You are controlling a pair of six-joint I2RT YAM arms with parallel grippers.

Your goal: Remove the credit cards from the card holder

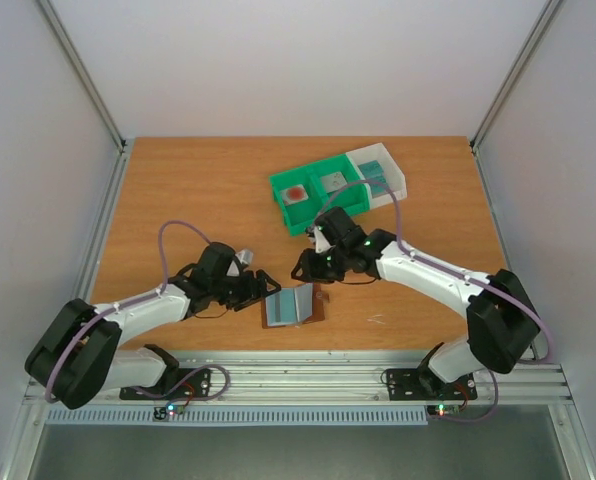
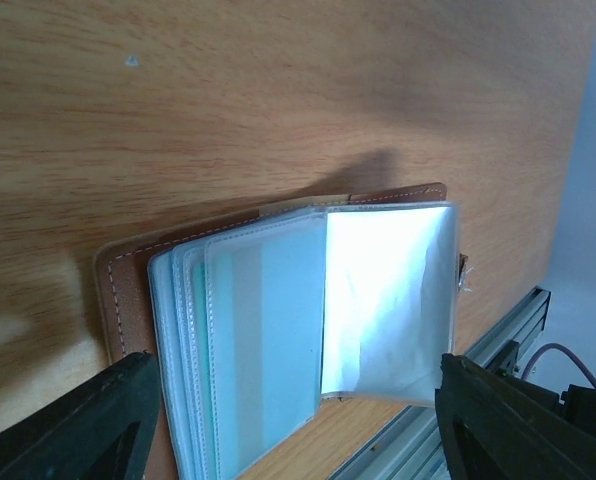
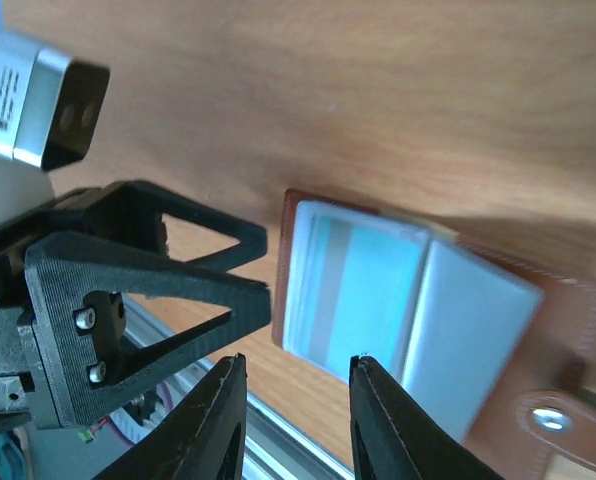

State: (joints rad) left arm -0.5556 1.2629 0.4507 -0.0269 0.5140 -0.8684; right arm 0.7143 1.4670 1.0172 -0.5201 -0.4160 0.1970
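The card holder (image 1: 294,305) lies open near the table's front edge, brown leather with clear sleeves fanned out. A teal credit card (image 2: 268,340) shows inside one sleeve, also seen as the teal credit card (image 3: 363,290) in the right wrist view. My left gripper (image 2: 298,430) is open, its fingers (image 2: 78,430) standing wide on either side of the card holder (image 2: 128,290). My right gripper (image 3: 296,385) hovers just above the card holder's (image 3: 568,320) near edge, mostly closed with nothing between its fingertips. The two grippers, left (image 1: 268,285) and right (image 1: 303,268), are close together over the holder.
A green bin (image 1: 281,205) with a red-spotted tile and a grey square sits behind the right arm. A white bin (image 1: 400,180) adjoining it holds teal pieces. The metal rail (image 1: 308,378) runs along the table's front edge, right by the holder.
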